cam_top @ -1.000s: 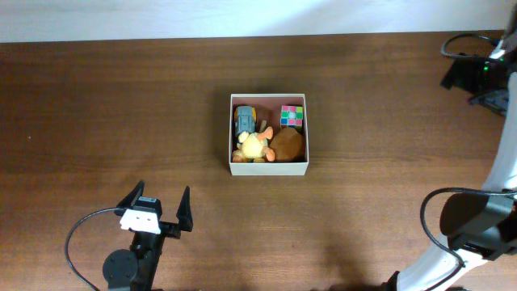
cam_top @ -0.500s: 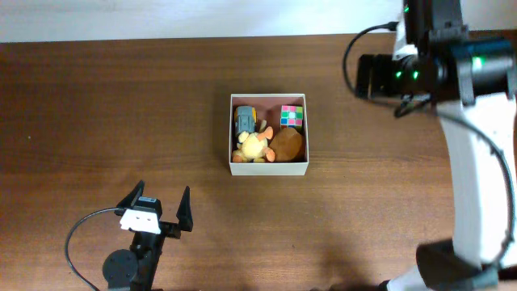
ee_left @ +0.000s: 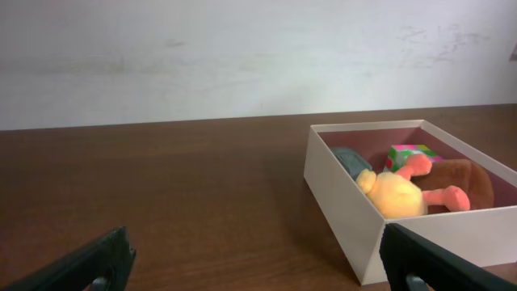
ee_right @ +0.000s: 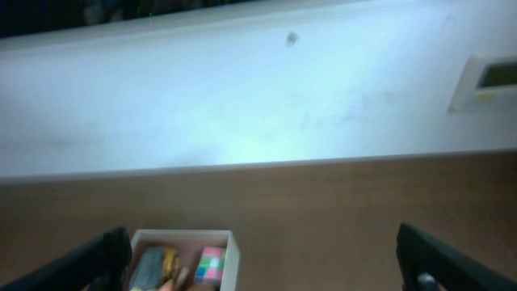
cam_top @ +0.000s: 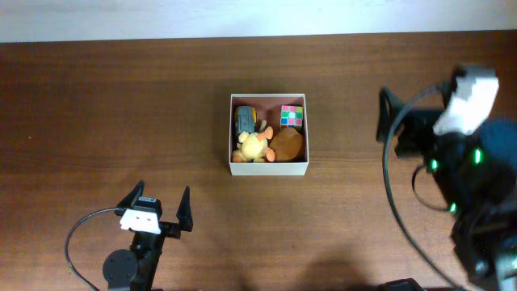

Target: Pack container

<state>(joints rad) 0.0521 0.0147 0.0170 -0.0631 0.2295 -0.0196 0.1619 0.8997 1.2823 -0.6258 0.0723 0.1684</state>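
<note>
Left tool (cam_top: pixel 162 189) at near desk (cam_top: pixel 97 105) edge, fingers spread wide, holding nothing; right tool (ee_right: pixel 262 234) off to the right, blurred from overhead, fingers also wide apart, empty; container (cam_top: pixel 269 168) mid-desk, upright, well apart from both tools; inside: yellow plush (cam_top: pixel 253 146) and brown lump (cam_top: pixel 287 145) in front, grey toy car (cam_top: pixel 243 120) and colour cube (cam_top: pixel 292 115) behind.

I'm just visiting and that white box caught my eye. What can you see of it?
The container is a square, open-topped box, white outside and dull pink-brown inside, seemingly card. It sits flat and upright on the brown wooden table. Inside lie a yellow plush toy with orange limbs, a brown rounded toy, a grey-blue toy and a multicoloured cube. Nothing else touches it.
</note>
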